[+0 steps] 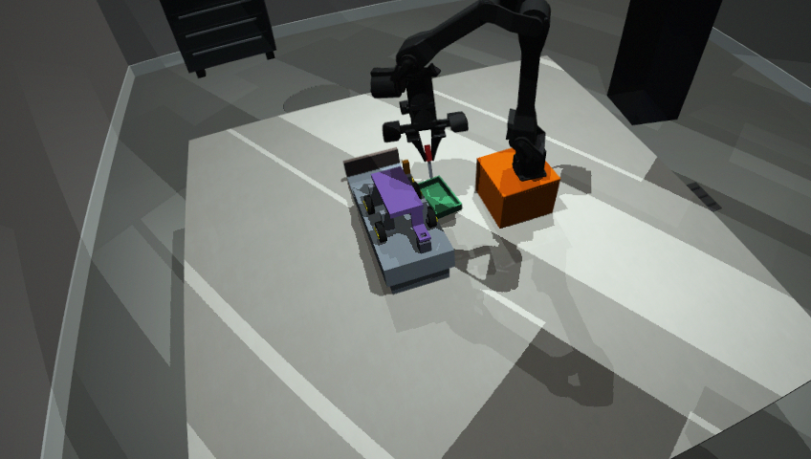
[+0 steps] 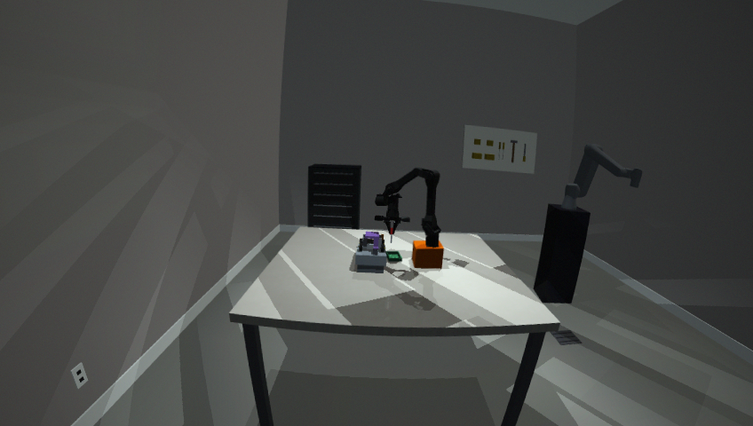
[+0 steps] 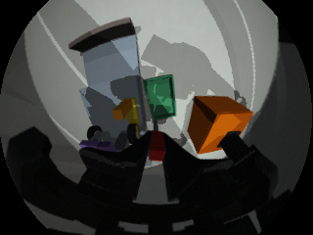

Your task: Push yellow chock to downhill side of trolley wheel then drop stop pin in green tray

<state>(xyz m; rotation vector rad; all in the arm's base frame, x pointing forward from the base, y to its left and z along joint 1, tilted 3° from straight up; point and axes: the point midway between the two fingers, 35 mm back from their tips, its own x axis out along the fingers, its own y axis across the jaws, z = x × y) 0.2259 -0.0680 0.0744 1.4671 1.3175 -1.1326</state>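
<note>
My gripper [image 1: 427, 158] [image 2: 391, 230] [image 3: 156, 133] is shut on the red-headed stop pin [image 1: 429, 168] [image 2: 391, 238], whose shaft points down. The pin is in the air near the far edge of the green tray [image 1: 447, 197] [image 2: 393, 256] [image 3: 160, 98] in the top view; its exact place over the tray is unclear. The purple trolley [image 1: 395, 190] [image 2: 372, 234] [image 3: 98, 144] stands on the grey-blue ramp [image 1: 418, 261] [image 2: 370, 262] [image 3: 110, 66]. The yellow chock [image 1: 405, 165] [image 3: 133, 109], orange handle up, sits on the ramp by a tray-side wheel; contact is unclear. Its black base is hidden.
The orange block [image 1: 526, 205] [image 2: 428, 256] [image 3: 227, 122] under the arm's base stands right of the tray. A dark end board [image 1: 370, 163] [image 3: 105, 34] rises at the ramp's far end. The tray lies close beside the ramp.
</note>
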